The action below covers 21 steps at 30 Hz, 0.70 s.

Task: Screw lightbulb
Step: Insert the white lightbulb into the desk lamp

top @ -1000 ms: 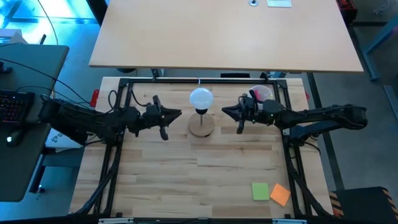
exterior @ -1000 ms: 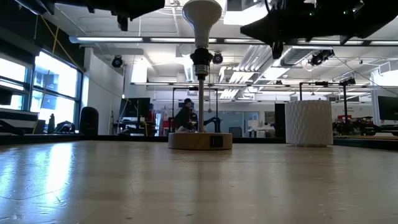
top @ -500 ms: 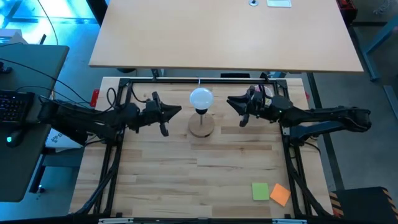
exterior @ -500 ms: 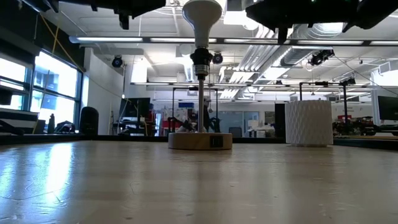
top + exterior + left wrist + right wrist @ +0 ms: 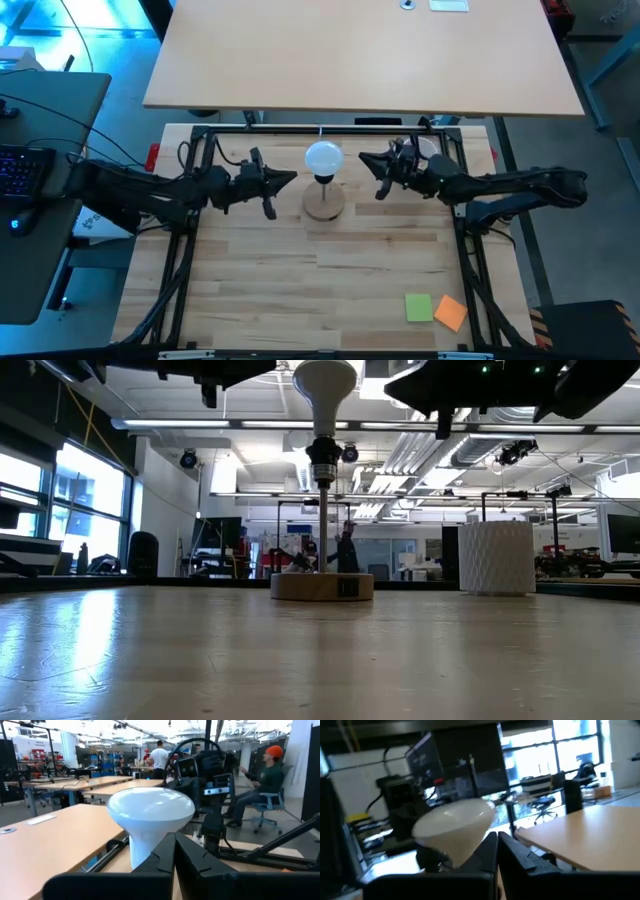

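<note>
Left gripper (image 5: 291,178) and right gripper (image 5: 364,162); jaws closed, facing inward

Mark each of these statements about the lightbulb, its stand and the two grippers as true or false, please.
1. The lightbulb sits on top of the wooden stand. True.
2. The left gripper is closed around the lightbulb. False: it is shut but empty, beside the bulb and apart from it.
3. The right gripper is shut and holds nothing. True.
4. The sticky notes lie next to the stand. False: they lie far from it, near the table's front right corner.
</note>
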Each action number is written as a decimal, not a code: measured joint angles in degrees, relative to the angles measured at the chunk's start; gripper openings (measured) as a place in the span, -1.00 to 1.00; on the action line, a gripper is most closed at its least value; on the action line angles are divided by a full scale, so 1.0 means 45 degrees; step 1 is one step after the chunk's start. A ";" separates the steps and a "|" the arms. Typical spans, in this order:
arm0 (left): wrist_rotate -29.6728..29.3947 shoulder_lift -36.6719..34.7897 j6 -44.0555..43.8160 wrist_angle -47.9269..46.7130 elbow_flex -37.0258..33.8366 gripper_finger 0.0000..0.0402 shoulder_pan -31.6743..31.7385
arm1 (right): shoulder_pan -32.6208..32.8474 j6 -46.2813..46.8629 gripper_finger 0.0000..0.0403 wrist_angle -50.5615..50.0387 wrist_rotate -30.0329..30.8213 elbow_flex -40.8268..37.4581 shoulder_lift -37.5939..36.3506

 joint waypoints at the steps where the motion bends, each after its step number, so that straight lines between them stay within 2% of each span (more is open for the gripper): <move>1: 0.0003 0.0172 0.0005 0.0177 0.0000 -1.00 -0.0002 | 0.0026 -0.0012 -0.99 0.0177 0.0099 0.0000 0.0172; 4: -0.0008 0.0699 0.0016 0.0796 0.0000 -1.00 -0.0032 | 0.0029 -0.0214 -0.99 0.0392 0.0386 0.0000 0.0528; 9: -0.0482 0.1028 0.1174 0.2615 0.0000 -1.00 -0.0521 | 0.0085 -0.0223 -1.00 0.0933 0.2147 0.0000 0.0629; 13: -0.1240 0.1211 0.2460 0.4004 0.0000 -1.00 -0.0724 | -0.0036 -0.0223 -1.00 0.1417 0.2078 0.0467 0.1052; 18: -0.1239 0.2134 0.2997 0.5368 0.0000 -1.00 -0.0338 | -0.0034 -0.0764 -1.00 0.1271 0.1427 0.1791 0.2527; 21: -0.1215 0.2729 0.2997 0.5950 0.0000 -1.00 -0.0044 | 0.0019 -0.1115 -1.00 0.1234 0.1661 0.2236 0.2971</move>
